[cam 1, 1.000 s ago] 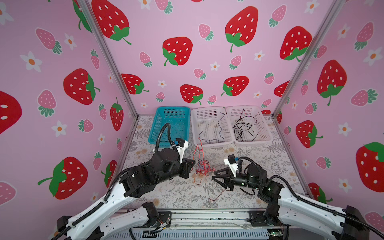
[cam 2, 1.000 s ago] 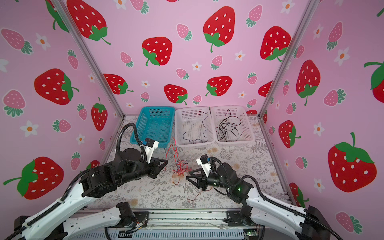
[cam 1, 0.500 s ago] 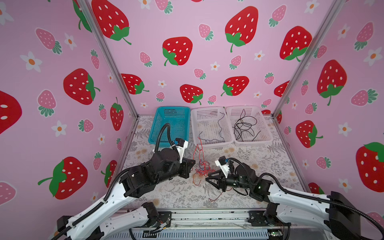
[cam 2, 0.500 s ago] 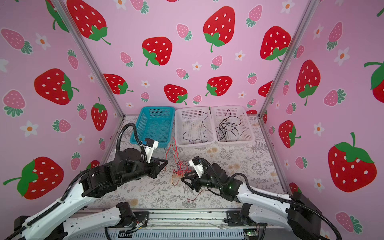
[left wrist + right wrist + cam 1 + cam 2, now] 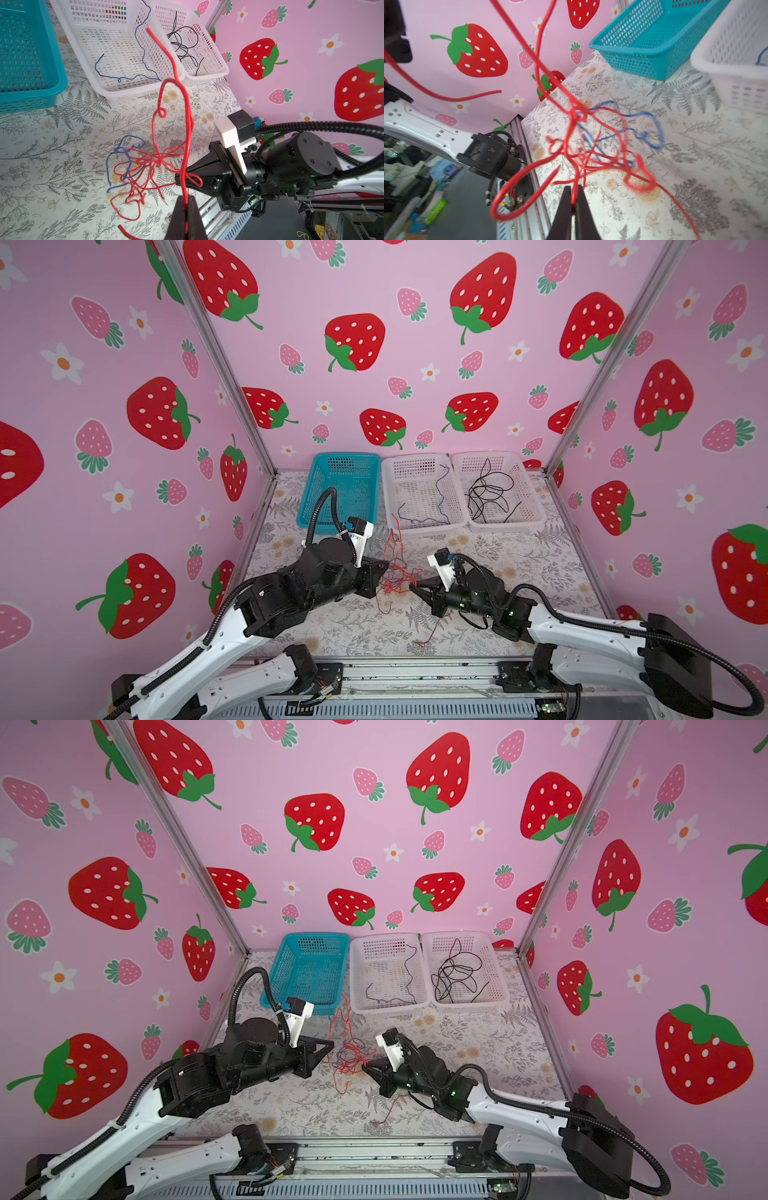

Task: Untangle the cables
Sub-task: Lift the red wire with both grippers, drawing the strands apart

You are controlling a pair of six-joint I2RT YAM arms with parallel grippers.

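Pink strawberry walls [image 5: 415, 302] close in a fern-print mat [image 5: 561, 572]. In both top views three baskets stand in a row at the back. The teal basket [image 5: 347, 458] is partly hidden by the left arm's hose, the middle basket [image 5: 388, 497] holds one dark blue cable [image 5: 441, 493], and the right basket [image 5: 538, 510] holds a loose coil of black cable [image 5: 486, 493]. The other cables [image 5: 395, 583], red with some blue, form a knot on and just above the mat between the left gripper [image 5: 385, 567] and the right gripper [image 5: 412, 585]. Both tips reach its edges, but the strands are too thin here to show what is pinched. One red end trails toward the front rail [image 5: 415, 672].

In the left wrist view the left fingers [image 5: 179, 214], cut off by the frame edge, are pressed together on a red strand [image 5: 188, 108] that rises in a tall loop. The right gripper's tip is clamped on a small red loop at the knot's edge. Blue strands lie on the knot's far side.

In the right wrist view the right fingers [image 5: 563, 212] are closed on another red strand. The knot ahead is blurred, so which strand crosses which cannot be traced. Only part of the left arm is in frame
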